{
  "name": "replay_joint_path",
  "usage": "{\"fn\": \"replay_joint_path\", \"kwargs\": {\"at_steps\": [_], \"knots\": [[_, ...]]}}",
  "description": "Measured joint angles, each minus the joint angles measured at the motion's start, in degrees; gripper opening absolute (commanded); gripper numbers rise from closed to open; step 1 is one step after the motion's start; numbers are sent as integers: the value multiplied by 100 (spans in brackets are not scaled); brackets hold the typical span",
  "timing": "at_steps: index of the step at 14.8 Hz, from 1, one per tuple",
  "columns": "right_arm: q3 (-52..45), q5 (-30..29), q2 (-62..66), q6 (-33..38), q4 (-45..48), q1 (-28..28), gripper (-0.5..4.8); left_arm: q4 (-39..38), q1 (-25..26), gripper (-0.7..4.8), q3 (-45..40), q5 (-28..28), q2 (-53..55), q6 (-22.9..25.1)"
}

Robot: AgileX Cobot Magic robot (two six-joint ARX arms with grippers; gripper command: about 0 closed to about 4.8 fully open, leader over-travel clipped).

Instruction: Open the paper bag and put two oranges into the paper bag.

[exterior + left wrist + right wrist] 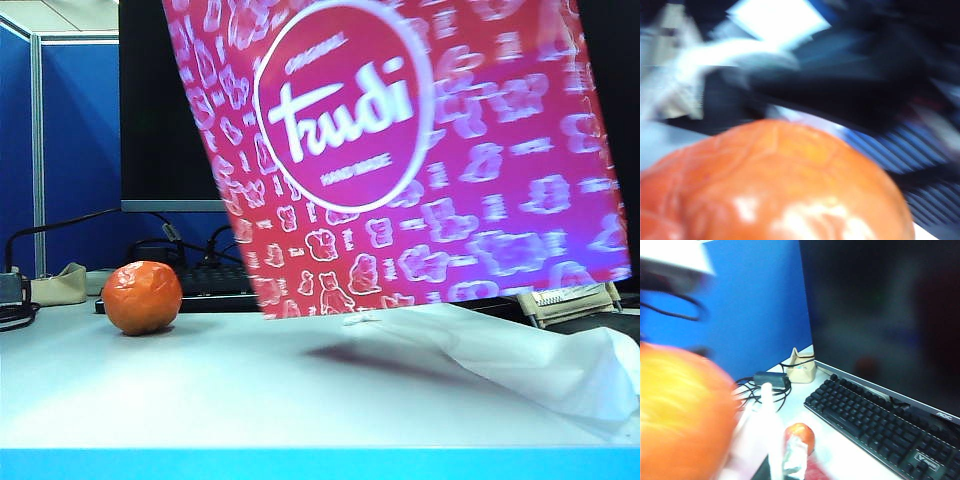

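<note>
The paper bag (pixel 420 150), magenta-red with white bears and a round Trudi logo, hangs tilted above the table, filling the upper right of the exterior view. My right gripper (pixel 784 462) is shut on its white top edge, with a strip of red bag (pixel 812 472) below it. One wrinkled orange (pixel 142 297) rests on the table at the left, also seen as the small orange (pixel 801 436) in the right wrist view. A second orange (pixel 775 185) fills the left wrist view, held in my left gripper, whose fingers are hidden behind it. This held orange (pixel 680 415) looms blurred beside the bag's top.
A crumpled white sheet (pixel 520 350) lies on the table under the bag at the right. A black keyboard (pixel 875 425) and a dark monitor (pixel 890 315) stand behind. Cables and a power adapter (pixel 771 377) lie by the blue partition (pixel 760 300).
</note>
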Motion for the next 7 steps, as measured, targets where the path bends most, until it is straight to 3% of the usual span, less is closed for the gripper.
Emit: {"fn": "replay_joint_path", "kwargs": {"at_steps": [7], "knots": [[-2, 170, -4, 0, 61, 15, -5, 70, -262, -6, -7, 208, 304, -131]]}}
